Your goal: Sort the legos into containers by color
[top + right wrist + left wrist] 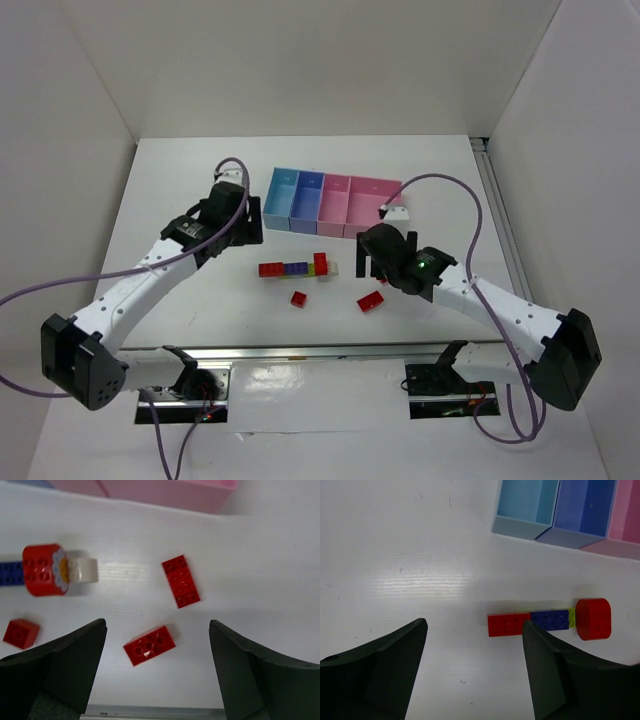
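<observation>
Sorting looked barely started: the containers [303, 222] seemed empty from above. A joined row of legos [297, 268] sat on the table [200, 180] just in front of them, with loose red bricks [370, 301] nearer the front. The left gripper [474, 626] and right gripper [157, 625] both gaped wide, holding nothing.

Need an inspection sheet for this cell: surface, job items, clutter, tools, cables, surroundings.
surface: white table, faint scuffs.
job's things: joined row of bricks mid-table, red, blue, yellow-green, red, whitish; three loose red bricks near it; four-bin row behind, no brick seen inside.
clutter: none seen on the table.
grippers: left tool and right tool open, holding nothing.
cables: purple cables looping off both arms, away from the bricks.
surroundings: white walls; metal rail along the near edge.
</observation>
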### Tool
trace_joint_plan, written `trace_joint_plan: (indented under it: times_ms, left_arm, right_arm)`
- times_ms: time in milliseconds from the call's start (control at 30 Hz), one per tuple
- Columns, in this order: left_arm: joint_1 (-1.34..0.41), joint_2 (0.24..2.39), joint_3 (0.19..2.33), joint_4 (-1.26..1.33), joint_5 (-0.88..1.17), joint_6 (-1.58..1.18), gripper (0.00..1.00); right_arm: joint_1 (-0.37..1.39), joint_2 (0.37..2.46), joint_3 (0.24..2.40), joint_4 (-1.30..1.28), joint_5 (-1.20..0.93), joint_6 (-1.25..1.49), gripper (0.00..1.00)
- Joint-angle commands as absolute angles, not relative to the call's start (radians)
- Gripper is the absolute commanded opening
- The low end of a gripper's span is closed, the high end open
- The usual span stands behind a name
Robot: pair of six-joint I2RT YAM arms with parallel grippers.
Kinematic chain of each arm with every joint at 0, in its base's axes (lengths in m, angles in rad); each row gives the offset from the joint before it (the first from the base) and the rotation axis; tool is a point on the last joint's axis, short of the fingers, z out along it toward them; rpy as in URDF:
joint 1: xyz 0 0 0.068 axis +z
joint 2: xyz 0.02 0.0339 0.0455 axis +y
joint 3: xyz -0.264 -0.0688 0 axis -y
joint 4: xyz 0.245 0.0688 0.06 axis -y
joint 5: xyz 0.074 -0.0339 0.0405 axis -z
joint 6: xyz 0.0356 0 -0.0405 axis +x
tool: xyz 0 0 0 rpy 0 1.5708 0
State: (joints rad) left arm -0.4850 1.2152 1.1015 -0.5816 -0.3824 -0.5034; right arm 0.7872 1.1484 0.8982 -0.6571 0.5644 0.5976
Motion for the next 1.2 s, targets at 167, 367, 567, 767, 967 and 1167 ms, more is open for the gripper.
trace_joint_plan:
  times_ms: [167,367,567,767,967,1167]
  left_arm:
    - [-0.503,1.246,1.138,-0.608,-0.313,-0.548,0.71]
    - [-0.503,1.246,1.048,-0.574,-0.239,-0.603,0.80]
    - [-0.503,1.296,1.057,-0.586,-0.213,-0.612,0.81]
    - [-0.494,1.325,1.023,-0.562,-0.127,-0.617,0.81]
    - [-0.494,1.357,0.971,-0.502,-0.094,-0.638,0.81]
    - [-0.474,1.397,0.951,-0.470,-0.035,-0.658,0.92]
  right_arm:
    - [0.833,1.239,0.885,-0.411,0.273,0.549,0.90]
    - [0.857,1.342,0.961,-0.331,0.278,0.560,0.90]
    - [0.905,1.549,1.092,-0.347,0.340,0.522,0.90]
    - [0.905,1.681,1.144,-0.347,0.350,0.512,0.80]
    - [0.914,1.730,1.178,-0.347,0.399,0.522,0.66]
    - [0.927,1.759,1.198,-0.347,0.426,0.522,0.46]
